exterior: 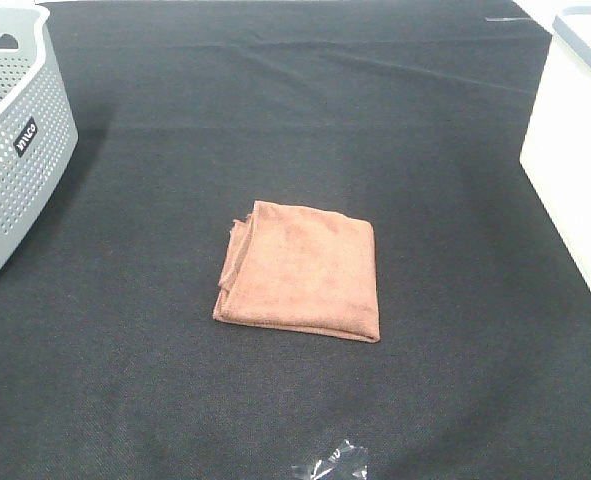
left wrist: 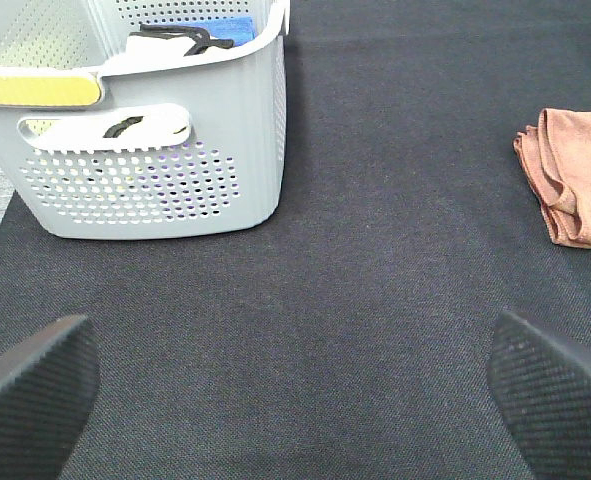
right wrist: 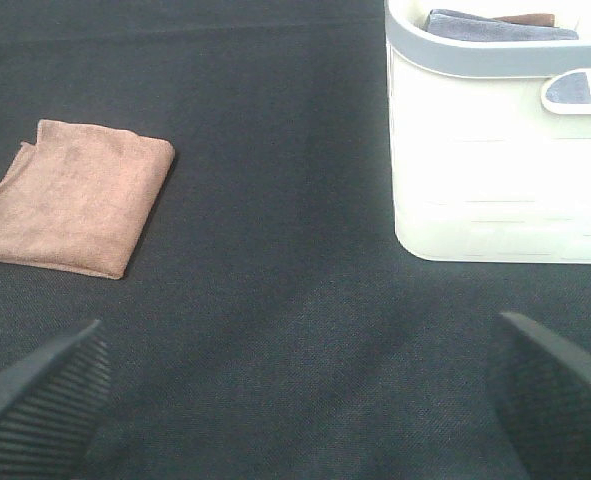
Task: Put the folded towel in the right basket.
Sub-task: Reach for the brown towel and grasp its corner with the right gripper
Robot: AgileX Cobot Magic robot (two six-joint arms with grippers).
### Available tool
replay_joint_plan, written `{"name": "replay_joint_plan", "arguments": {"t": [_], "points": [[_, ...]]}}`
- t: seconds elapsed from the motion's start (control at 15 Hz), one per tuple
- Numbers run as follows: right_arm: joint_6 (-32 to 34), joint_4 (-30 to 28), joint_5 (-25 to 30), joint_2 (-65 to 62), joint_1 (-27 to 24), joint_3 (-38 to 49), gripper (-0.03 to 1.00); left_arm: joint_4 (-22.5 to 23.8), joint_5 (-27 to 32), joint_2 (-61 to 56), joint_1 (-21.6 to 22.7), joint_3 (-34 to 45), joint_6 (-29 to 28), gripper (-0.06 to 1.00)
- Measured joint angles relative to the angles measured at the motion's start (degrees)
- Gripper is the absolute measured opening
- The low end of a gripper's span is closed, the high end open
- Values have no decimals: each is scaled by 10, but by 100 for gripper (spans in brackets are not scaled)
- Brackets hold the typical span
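Both arms are drawn back and neither shows in the high view. The left gripper [left wrist: 295, 395] has its two ribbed black fingers [left wrist: 37, 385] spread wide, nothing between them, above the black woven table cloth [exterior: 295, 110]. The right gripper [right wrist: 295, 395] is likewise spread wide and holds nothing, its fingers [right wrist: 550, 385] standing apart over bare cloth. The folded rust-brown terry towel [exterior: 300, 272] lies flat on the table cloth between the two arms, touching neither gripper. It is ahead of the left gripper and off toward the table's middle [left wrist: 573, 178], and ahead of the right gripper, again on the side toward the middle [right wrist: 70, 195]. Its loose layered edges face the left arm's side. The white plastic basket [right wrist: 485, 170] stands ahead of the right gripper on its outer side, well apart from the towel, and a blue-grey folded cloth [right wrist: 495, 24] shows inside its rim. The grey perforated plastic basket [left wrist: 155, 170] stands ahead of the left gripper on its outer side, with blue, black and white items inside. A crumpled clear plastic scrap [exterior: 333, 462] lies at the near table edge, apart from the towel.
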Motion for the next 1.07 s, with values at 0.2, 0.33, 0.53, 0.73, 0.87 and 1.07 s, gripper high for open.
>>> {"name": "replay_joint_plan", "arguments": {"t": [0.2, 0.33, 0.53, 0.73, 0.87, 1.07], "points": [[0, 0, 0, 0, 0, 0, 98, 0, 0, 0, 14, 0, 0, 99], [-1, 0, 0, 0, 0, 0, 98, 0, 0, 0, 15, 0, 0, 99], [-2, 0, 0, 0, 0, 0, 98, 0, 0, 0, 15, 0, 0, 99], [-3, 0, 0, 0, 0, 0, 98, 0, 0, 0, 15, 0, 0, 99], [-3, 0, 0, 0, 0, 0, 98, 0, 0, 0, 15, 0, 0, 99], [-3, 0, 0, 0, 0, 0, 98, 0, 0, 0, 15, 0, 0, 99]]}}
